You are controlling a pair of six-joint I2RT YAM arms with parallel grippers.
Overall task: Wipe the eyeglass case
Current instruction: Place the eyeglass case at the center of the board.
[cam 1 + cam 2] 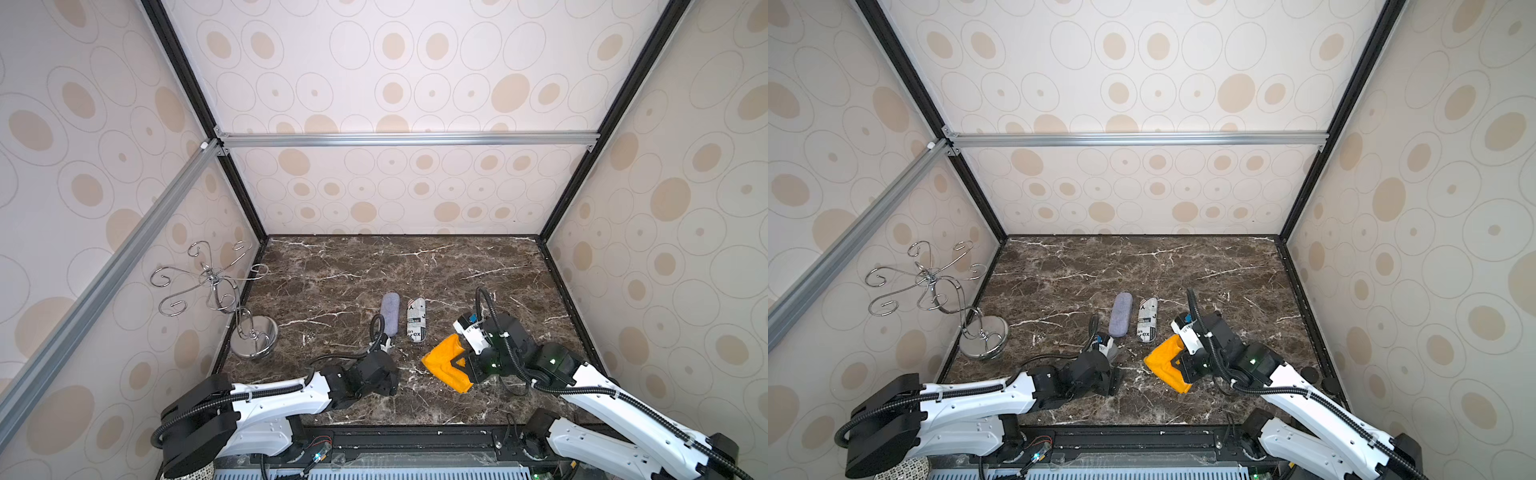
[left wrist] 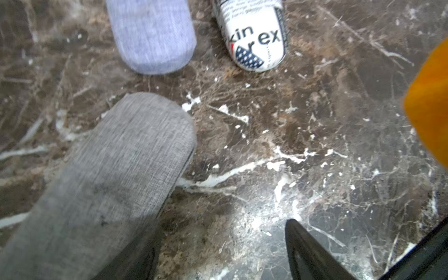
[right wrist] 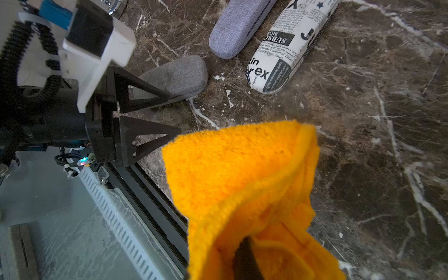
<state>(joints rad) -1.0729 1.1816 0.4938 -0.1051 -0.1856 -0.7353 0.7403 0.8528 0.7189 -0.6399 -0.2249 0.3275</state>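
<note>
Newsprint case point(image 3: 286, 51) lettered "ex", left pincer point(image 3: 174, 114) parted, right pincer point(image 1: 459, 360) clamping orange cloth point(image 3: 242, 181)

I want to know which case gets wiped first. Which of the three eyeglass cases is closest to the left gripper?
The plain grey case, right beside the jaws of the left gripper. The lavender case and the newspaper-print case lie farther out, side by side.
</note>
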